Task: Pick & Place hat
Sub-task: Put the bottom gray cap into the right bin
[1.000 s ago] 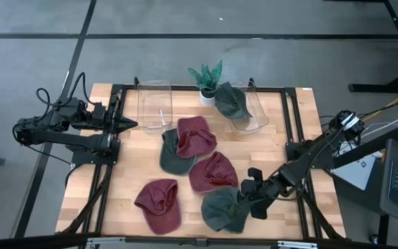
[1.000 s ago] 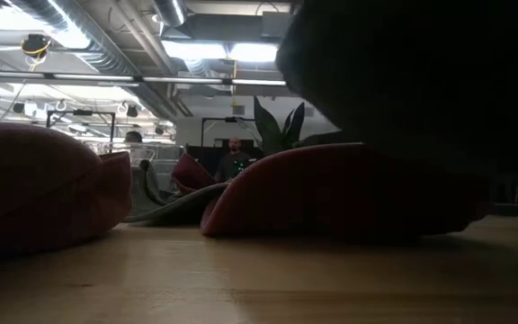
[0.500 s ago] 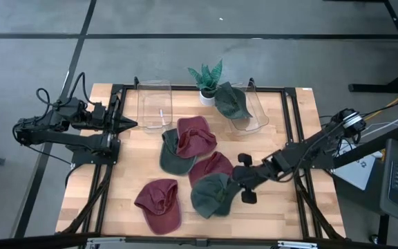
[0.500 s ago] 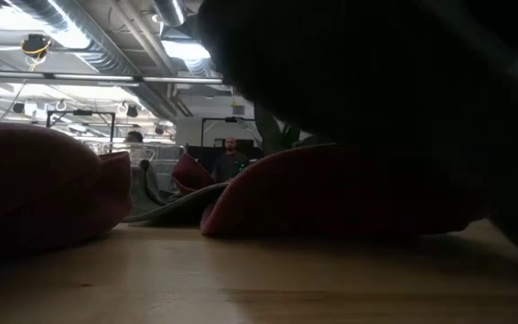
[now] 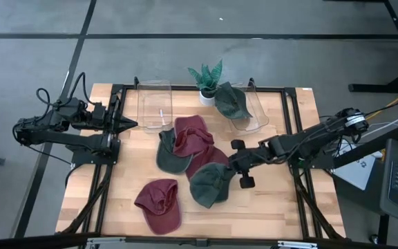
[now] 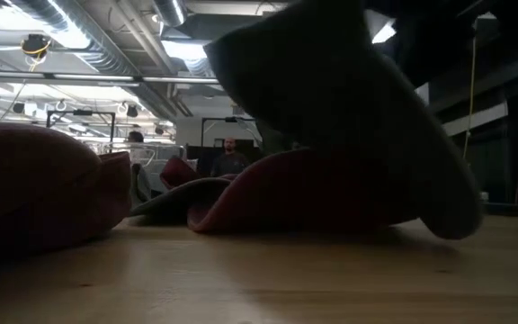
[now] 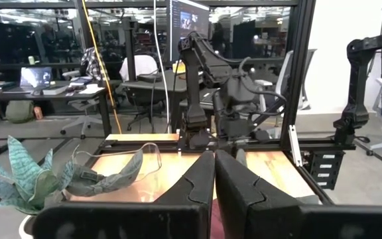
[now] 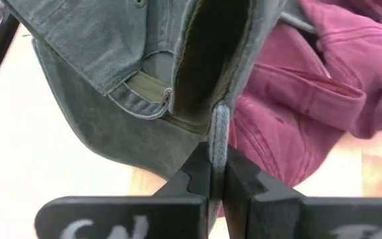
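Note:
My right gripper (image 5: pixel 232 168) is over the middle of the table, shut on a dark green cap (image 5: pixel 209 185), which shows from its inside in the right wrist view (image 8: pixel 131 79). That cap partly covers a red cap (image 5: pixel 209 159). Another red cap (image 5: pixel 192 135) lies on a green cap (image 5: pixel 164 152) farther off. A third red cap (image 5: pixel 159 204) rests near the near edge. One green cap (image 5: pixel 232 100) sits in the right clear bin (image 5: pixel 258 117). My left gripper (image 5: pixel 128 124) is shut and waits at the table's left side, touching nothing. My right gripper pinches the green cap by its rim (image 8: pixel 219 126), close to the back strap and buckle (image 8: pixel 168 98), between its two fingers. The fingers come slanting steeply down from the table's right. The cap hangs from them, raised over the red cap (image 6: pixel 304 193); its lower end (image 6: pixel 448 220) droops close to the tabletop.
An empty clear bin (image 5: pixel 155 105) stands at the far edge left of a small potted plant (image 5: pixel 206 77). Black frame rails (image 5: pixel 292 131) run along the table's sides. Bare wood shows at the near right corner (image 5: pixel 282 207). People sit in the room beyond (image 6: pixel 229 162).
My right gripper has moved from near the near edge toward the table's middle and far-left, rising, with the green cap held shut in it. The cap has left the near edge, been lifted and now overlaps the middle red cap; the caps in the middle have shifted slightly left.

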`<state>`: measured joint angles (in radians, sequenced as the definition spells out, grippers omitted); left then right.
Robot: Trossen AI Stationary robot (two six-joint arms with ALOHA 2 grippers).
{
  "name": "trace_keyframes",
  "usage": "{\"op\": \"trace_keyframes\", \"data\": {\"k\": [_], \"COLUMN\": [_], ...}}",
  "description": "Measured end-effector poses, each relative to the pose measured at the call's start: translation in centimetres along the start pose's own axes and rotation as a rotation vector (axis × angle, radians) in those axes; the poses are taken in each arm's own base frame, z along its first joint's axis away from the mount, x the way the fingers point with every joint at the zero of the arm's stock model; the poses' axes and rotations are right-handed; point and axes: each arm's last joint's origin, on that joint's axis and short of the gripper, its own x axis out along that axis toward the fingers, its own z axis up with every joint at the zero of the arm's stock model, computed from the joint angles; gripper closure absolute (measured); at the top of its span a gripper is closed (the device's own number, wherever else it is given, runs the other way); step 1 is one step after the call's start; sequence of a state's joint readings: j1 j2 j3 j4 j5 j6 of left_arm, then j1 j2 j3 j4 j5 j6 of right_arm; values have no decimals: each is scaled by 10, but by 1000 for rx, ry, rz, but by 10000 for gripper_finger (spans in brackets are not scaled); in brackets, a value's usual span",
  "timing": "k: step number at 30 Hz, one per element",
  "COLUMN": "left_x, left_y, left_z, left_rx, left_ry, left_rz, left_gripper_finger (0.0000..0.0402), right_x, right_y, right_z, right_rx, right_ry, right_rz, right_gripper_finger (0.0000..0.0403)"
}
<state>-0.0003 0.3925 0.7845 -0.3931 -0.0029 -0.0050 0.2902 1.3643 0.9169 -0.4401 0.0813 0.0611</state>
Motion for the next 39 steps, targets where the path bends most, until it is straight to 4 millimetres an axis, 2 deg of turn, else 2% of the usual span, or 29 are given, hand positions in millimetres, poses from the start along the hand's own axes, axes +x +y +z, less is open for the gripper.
{"op": "trace_keyframes", "data": {"k": [7,18,23,30,39], "left_x": [0,0,0,0,0], "left_y": [0,0,0,0,0], "left_z": [0,0,0,0,0], "left_rx": [0,0,0,0,0], "left_ry": [0,0,0,0,0], "left_rz": [0,0,0,0,0], "left_gripper_finger": [389,393,393,389,390], "right_x": [1,-5,-5,-5,-6], "right_y": [-20,-21,-20,-20,-17], "right_z": [-3,-29,-29,-32,-34], "right_rx": [34,-120,-116,-12,47], "right_ry": [40,287,296,337,379], "right_rz": [124,280,283,244,103], "right_gripper_finger": [386,387,375,354,284]}}
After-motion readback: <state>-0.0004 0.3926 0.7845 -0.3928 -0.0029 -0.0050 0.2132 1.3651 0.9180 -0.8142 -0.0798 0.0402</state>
